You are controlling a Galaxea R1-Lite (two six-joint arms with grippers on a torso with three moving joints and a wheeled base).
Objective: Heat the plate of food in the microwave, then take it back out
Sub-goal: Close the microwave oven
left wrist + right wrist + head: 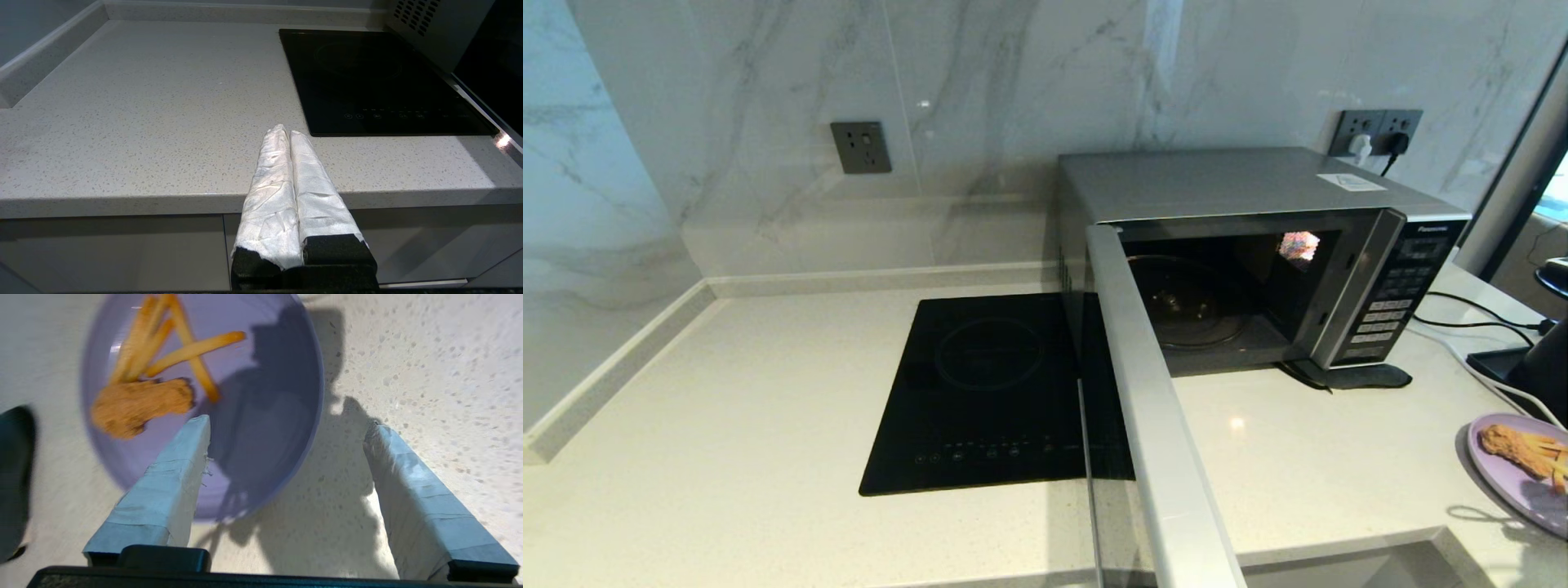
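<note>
Across the pale speckled worktop (pixel 727 425), which runs up to a marble-look wall, the microwave (pixel 1258 184) takes up the far right. Its door (pixel 1152 408) is swung wide open toward the robot, seen edge-on as a long silver strip, and the dark cavity with its glass turntable (pixel 1188 306) holds nothing. Its black button panel (pixel 1396 290) faces forward at the right end, with cables trailing from behind it across the worktop to a wall socket (pixel 1376 131).

Just left of the microwave, a flat black glass hob (pixel 980 392) is set into the worktop, partly behind the open door. A second grey socket (pixel 860 147) sits on the wall farther left.

At the right edge of the head view, well in front of the microwave and to its right, the plate of food (pixel 1515 478) lies flat on the worktop, a pale-lavender plate carrying a brown fried piece (pixel 139 404) and several thin fries (pixel 188 351).

Directly above that plate hangs the right gripper (pixel 286 428), its taped fingers (pixel 171 477) spread wide apart: one finger is over the plate's inside near the fried piece, the other over bare worktop beyond the rim. Neither finger touches the plate.

Off the worktop's front edge, left of the hob, the left gripper (pixel 290 132) is parked with its white-wrapped fingers pressed together, holding nothing.
</note>
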